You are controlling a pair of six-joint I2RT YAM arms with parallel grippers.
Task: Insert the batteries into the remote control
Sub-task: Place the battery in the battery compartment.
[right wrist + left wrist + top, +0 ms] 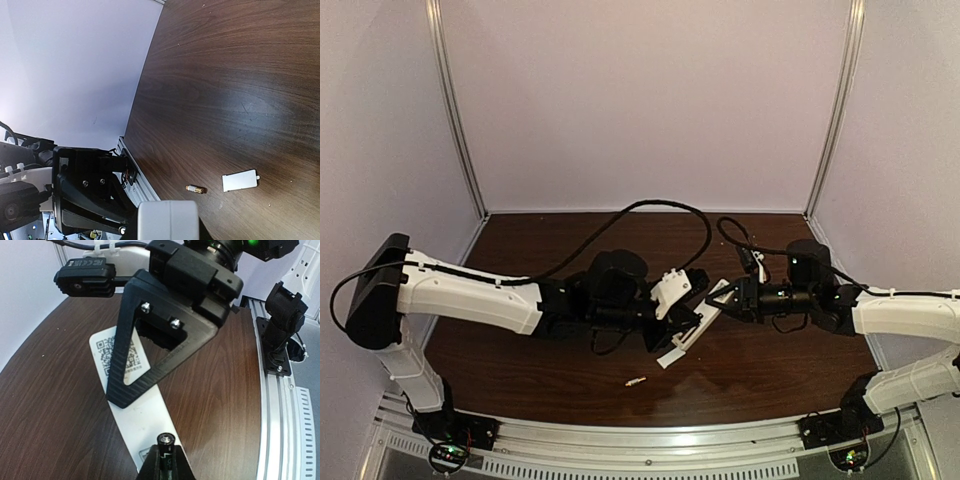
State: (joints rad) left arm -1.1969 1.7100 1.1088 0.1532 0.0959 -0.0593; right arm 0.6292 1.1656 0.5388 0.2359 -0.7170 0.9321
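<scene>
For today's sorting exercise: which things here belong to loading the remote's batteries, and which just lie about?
Job: remote control; dark battery; loose battery; white cover piece.
Lying about: black cable.

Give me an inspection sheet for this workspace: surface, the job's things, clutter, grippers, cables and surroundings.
Surface: dark wood-grain table, no spills seen.
Job's things: remote held tilted, label side showing; dark battery at its near end; second battery lying loose on the table; small white cover lying flat beside the second battery, not touching it.
Clutter: none seen.
Grippers: left gripper shut on the dark battery; right gripper shut on the remote.
Cables: black cables loop over the table behind the arms.
Surroundings: pale walls; metal rail along the near edge.
</scene>
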